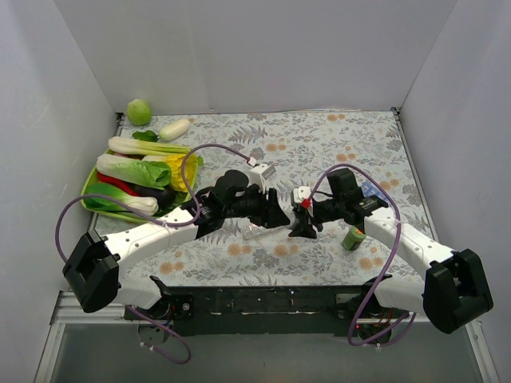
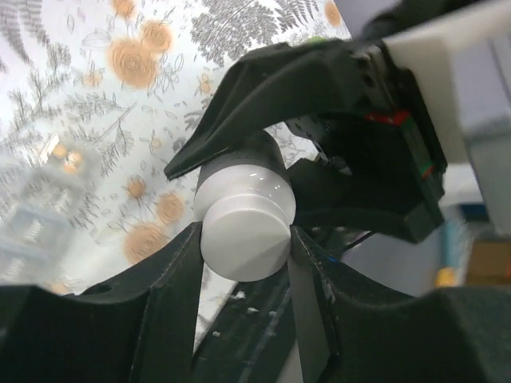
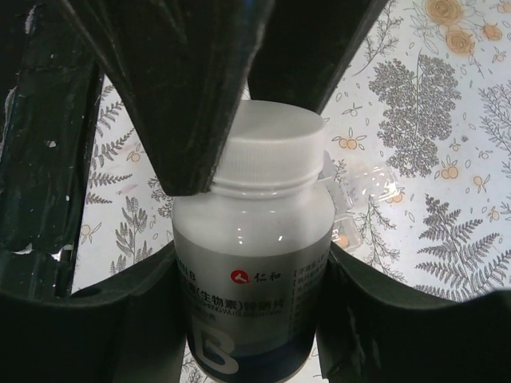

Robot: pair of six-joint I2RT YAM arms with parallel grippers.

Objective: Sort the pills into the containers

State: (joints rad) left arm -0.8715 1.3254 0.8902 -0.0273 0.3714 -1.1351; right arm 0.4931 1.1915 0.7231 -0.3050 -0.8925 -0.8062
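floral table (image 1: 319,144), white bottle (image 3: 251,263) (capped)

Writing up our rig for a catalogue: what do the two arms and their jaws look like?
The left arm and right arm match: white link shells with bulky black joint housings. Purple cables loop along each. The jaws are matte black tapered wedges; a small red marking sits by the right wrist.

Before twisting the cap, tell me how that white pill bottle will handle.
Likely stiff: the white pill bottle shows no denting between the right gripper fingers. Its glossy wall may slip under twisting. Round, it could roll if dropped.
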